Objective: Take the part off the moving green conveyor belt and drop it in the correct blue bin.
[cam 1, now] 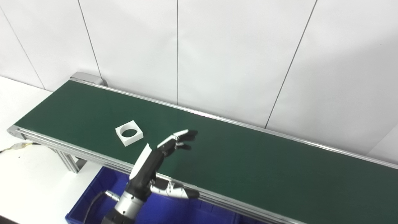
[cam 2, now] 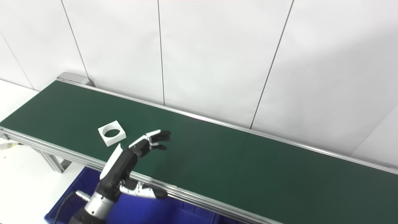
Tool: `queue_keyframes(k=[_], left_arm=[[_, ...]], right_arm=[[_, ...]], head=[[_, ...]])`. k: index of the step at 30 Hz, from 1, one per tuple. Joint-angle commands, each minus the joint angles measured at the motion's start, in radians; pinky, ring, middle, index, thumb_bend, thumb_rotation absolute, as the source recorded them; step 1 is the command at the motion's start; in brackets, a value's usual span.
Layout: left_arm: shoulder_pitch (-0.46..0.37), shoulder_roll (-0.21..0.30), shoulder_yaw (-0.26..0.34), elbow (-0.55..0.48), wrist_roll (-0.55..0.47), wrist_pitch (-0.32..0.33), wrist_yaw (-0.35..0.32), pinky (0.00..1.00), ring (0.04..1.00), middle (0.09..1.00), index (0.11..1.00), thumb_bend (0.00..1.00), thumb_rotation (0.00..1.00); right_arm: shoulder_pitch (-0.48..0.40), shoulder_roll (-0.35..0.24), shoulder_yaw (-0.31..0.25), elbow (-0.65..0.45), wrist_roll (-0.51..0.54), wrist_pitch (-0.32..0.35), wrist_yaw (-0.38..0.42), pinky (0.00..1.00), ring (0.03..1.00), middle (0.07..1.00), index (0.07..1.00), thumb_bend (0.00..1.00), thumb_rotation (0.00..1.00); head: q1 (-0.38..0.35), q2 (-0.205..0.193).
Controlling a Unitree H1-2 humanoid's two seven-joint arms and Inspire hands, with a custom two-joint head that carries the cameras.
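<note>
A white square part point(cam 1: 129, 133) with a round hole lies flat on the green conveyor belt point(cam 1: 248, 161), toward its left end. My left hand point(cam 1: 158, 161) hovers over the belt's near edge, just right of the part and apart from it. Its fingers point(cam 1: 182, 138) stretch out over the belt and the thumb point(cam 1: 177, 191) points right along the rail; the hand is open and holds nothing. The same part point(cam 2: 112, 133) and hand point(cam 2: 130, 158) appear in the right eye view. My right hand is out of the picture.
A blue bin point(cam 1: 93, 199) sits below the belt's near rail, under my left arm. The belt's left end point(cam 1: 15, 132) stands on a metal leg point(cam 1: 70, 161) over a white table. White wall panels run behind the belt.
</note>
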Motion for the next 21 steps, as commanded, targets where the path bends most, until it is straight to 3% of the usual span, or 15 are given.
queue_keyframes(k=[1,12,15,21], left_arm=[[-0.059,0.002,0.019,-0.026,0.005,0.022,-0.002,0.8,0.894,0.916,0.875,0.87,0.31],[-0.224,0.044,0.096,0.124,0.15,0.096,0.036,0.87,0.92,0.952,0.905,0.8,0.29],[-0.277,0.073,0.112,0.205,0.203,0.09,0.058,0.89,0.93,0.945,0.899,0.79,0.29],[-0.349,0.123,0.114,0.3,0.29,0.149,0.072,0.89,0.946,0.96,0.903,0.8,0.31]], right_arm=[[-0.003,0.0,-0.006,-0.014,-0.01,-0.054,0.002,1.0,0.983,0.964,1.0,0.69,0.22],[-0.014,0.001,-0.008,-0.009,0.008,-0.056,0.01,1.0,0.979,0.965,1.0,0.7,0.2],[-0.016,0.0,-0.005,-0.007,0.004,-0.063,0.01,1.0,0.978,0.965,1.0,0.71,0.21],[-0.02,0.0,0.001,-0.001,0.002,-0.078,0.01,1.0,0.974,0.965,1.0,0.69,0.2]], head=[[0.003,0.001],[0.009,0.0],[0.009,-0.001],[0.011,0.001]])
